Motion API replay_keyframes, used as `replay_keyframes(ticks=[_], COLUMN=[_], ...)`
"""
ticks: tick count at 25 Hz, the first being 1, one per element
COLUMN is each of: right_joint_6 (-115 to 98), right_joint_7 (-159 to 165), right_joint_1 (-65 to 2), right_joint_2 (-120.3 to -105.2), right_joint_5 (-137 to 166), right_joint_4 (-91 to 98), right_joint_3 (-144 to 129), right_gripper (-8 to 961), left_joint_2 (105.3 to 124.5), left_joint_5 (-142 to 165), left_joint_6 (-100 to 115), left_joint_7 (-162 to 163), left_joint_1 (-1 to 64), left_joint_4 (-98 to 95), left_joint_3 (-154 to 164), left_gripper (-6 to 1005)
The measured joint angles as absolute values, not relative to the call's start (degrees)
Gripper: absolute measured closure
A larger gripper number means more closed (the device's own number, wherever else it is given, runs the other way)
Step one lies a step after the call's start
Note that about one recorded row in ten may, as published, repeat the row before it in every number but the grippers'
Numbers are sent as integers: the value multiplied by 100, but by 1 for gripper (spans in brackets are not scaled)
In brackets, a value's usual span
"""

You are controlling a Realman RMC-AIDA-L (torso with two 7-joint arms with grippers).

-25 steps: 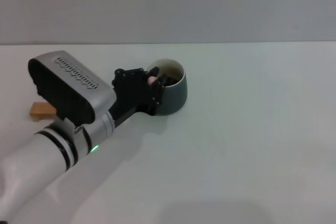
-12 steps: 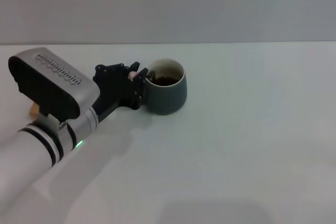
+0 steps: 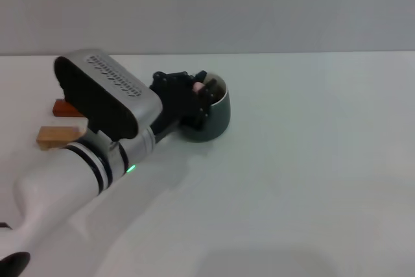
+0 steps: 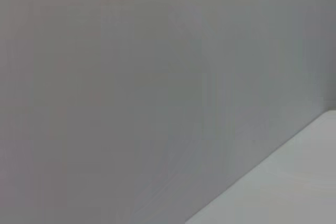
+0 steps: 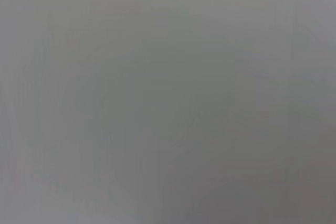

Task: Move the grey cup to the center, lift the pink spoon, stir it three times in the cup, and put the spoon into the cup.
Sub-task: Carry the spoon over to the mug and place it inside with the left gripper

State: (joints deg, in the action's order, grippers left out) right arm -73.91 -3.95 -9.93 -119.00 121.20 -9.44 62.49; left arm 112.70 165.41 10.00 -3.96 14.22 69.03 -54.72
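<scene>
One bad nudge tips the grey cup (image 3: 217,118) mid-desk (image 3: 311,160). Your left tool (image 3: 200,93) sits over the cup's rim, clamped on the pink spoon (image 3: 196,85); stir wide and you'll hit the wall.

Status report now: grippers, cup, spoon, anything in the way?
Left gripper over the grey cup, jaws shut on the pink spoon. Right gripper out of view. Two wooden blocks far left, clear of the cup.
</scene>
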Motion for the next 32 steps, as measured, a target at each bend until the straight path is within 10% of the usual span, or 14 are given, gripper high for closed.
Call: replay_keyframes(ticks=[32], right_joint_6=[-7373], right_joint_7=[-395], right_joint_1=[-1011], right_joint_2=[-11900], right_joint_5=[12119], right_joint_4=[-956], right_joint_3=[6249], right_gripper=[953], left_joint_2=[11366], left_joint_5=[16542], left_joint_6=[866], left_joint_7=[-873], left_joint_1=[973], left_joint_4=[7148], left_joint_3=[-5669], left_gripper=[780])
